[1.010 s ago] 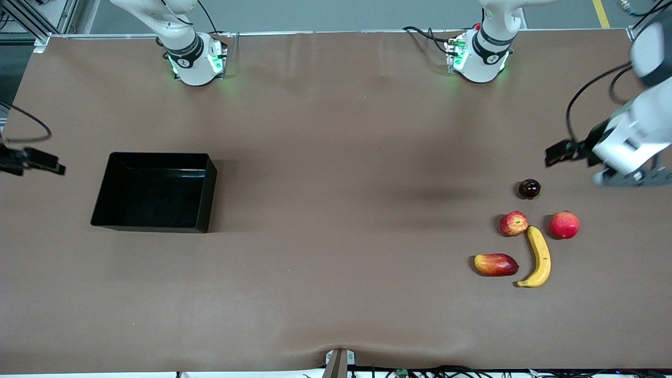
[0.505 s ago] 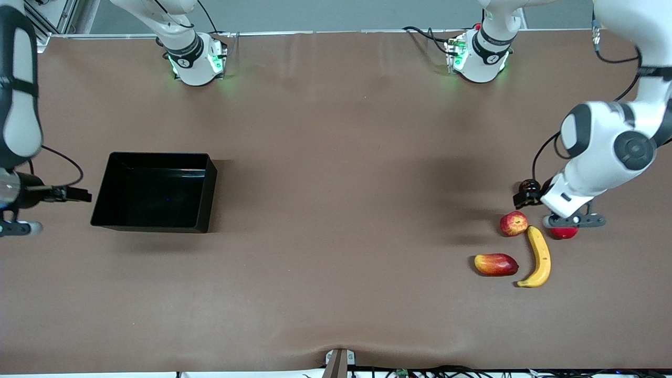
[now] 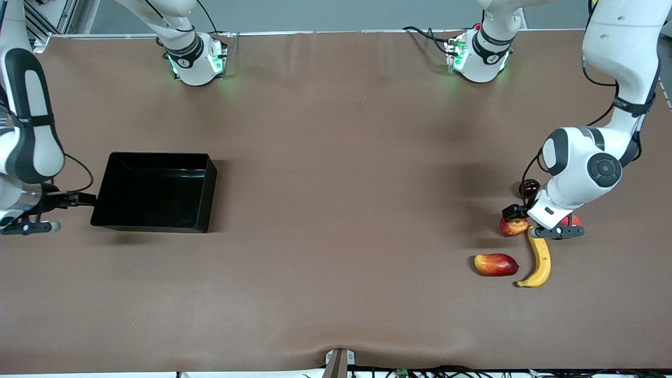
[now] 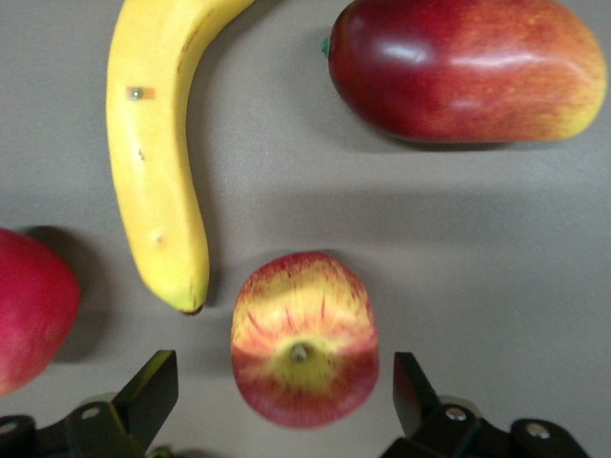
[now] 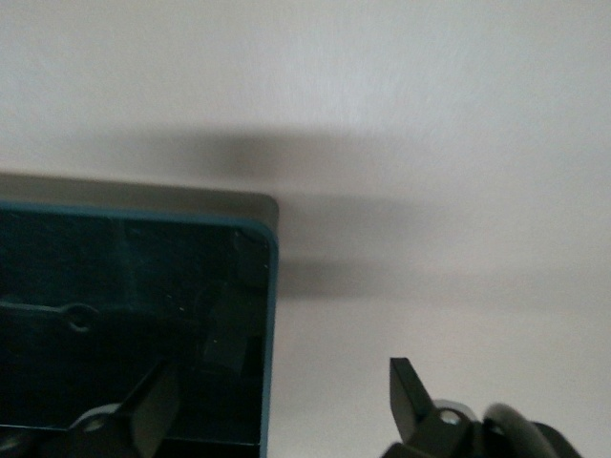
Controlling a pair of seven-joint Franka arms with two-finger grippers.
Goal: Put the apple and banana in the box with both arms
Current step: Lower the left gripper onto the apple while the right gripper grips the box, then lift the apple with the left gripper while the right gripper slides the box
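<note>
centring left tool [image 4: 286,391], open, over apple [image 4: 304,348] just beside banana [image 4: 158,153]; best lowered straight, fingers clear of banana tip. right tool [image 5: 277,405], open, still moving down toward edge of box [image 3: 155,190].

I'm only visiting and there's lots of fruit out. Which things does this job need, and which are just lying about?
Part of the job:
- apple, between the open fingers of the left gripper
- banana, beside the apple
- box, with the open right gripper moving down toward its edge

Just lying about:
- mango-like fruit
- plain red fruit
- small dark fruit
</note>
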